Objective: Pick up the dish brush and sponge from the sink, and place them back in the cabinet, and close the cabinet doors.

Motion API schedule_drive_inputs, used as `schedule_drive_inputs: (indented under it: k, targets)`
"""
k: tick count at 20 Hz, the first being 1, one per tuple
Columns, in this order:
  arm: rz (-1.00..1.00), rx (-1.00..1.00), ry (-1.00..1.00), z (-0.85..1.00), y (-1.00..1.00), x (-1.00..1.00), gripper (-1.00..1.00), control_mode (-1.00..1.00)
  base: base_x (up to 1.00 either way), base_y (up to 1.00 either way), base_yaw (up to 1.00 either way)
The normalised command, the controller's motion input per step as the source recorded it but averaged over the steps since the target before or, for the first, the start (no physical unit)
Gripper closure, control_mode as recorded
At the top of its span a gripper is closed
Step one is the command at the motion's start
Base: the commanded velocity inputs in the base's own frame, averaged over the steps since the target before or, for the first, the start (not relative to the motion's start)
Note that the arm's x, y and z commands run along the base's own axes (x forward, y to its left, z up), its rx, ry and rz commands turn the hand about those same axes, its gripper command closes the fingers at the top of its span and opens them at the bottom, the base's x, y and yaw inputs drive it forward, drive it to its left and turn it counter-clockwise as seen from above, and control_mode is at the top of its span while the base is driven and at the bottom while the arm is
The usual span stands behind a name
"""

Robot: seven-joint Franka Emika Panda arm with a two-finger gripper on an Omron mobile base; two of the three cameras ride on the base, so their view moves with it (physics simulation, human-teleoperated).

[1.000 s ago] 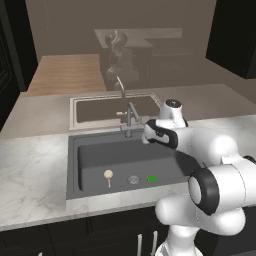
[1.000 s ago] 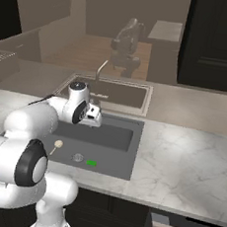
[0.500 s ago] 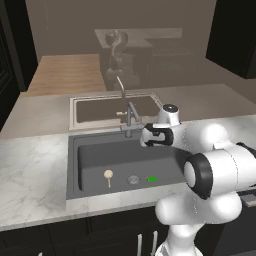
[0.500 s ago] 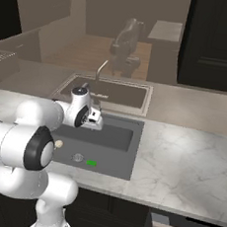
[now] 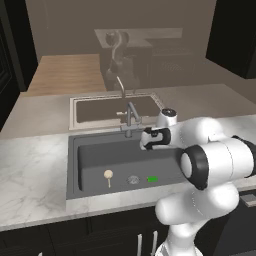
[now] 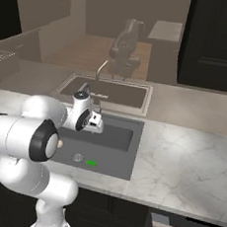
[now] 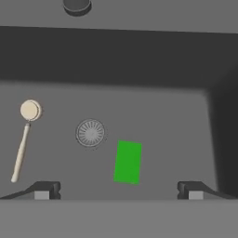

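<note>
The dark grey sink (image 5: 90, 156) holds both small things on its floor. In the hand view the dish brush (image 7: 24, 139) lies at the left, its cream head up and its thin handle running down. The green sponge (image 7: 128, 161) lies flat just right of the round drain (image 7: 90, 133). My gripper (image 7: 118, 190) is open and empty, with its fingertips (image 7: 46, 189) spread wide. It hangs above the basin, over the sponge's near side. From the left base view, the brush (image 5: 108, 175) lies left of the sponge (image 5: 152, 178), and the gripper (image 5: 146, 140) hovers over the back of the sink beside the faucet (image 5: 130, 118).
A beige-rimmed mirrored basin (image 5: 114, 109) sits behind the sink. Marble counter (image 6: 180, 157) runs on both sides. Black cabinet fronts stand at the upper right (image 6: 217, 42); whether their doors are open I cannot tell. My own arm's elbow (image 5: 215, 162) bulks over the sink's right front corner.
The hand has shifted a little left and lower over the sink, and the elbow has swung forward. Brush and sponge lie where they were.
</note>
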Motion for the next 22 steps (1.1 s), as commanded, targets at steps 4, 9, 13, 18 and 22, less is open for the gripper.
schedule_drive_inputs:
  k: [4, 9, 13, 18, 22]
  targets:
    - [0.0, 0.0, 0.0, -0.16, 0.0, 0.11, -1.0, -1.0, 0.0, 0.0, 0.0]
    - [0.0, 0.0, 0.0, -0.17, 0.0, 0.03, -1.0, -1.0, 0.0, 0.0, 0.0]
    - [0.01, 0.0, 0.0, -0.18, 0.0, 0.0, -1.0, -1.0, 0.0, 0.0, 0.0]
    - [0.0, 0.0, 0.0, -0.2, 0.0, 0.02, -1.0, -1.0, 0.0, 0.0, 0.0]
    - [0.0, 0.0, 0.0, -0.22, -0.01, 0.0, -1.0, -1.0, 0.0, 0.0, 0.0]
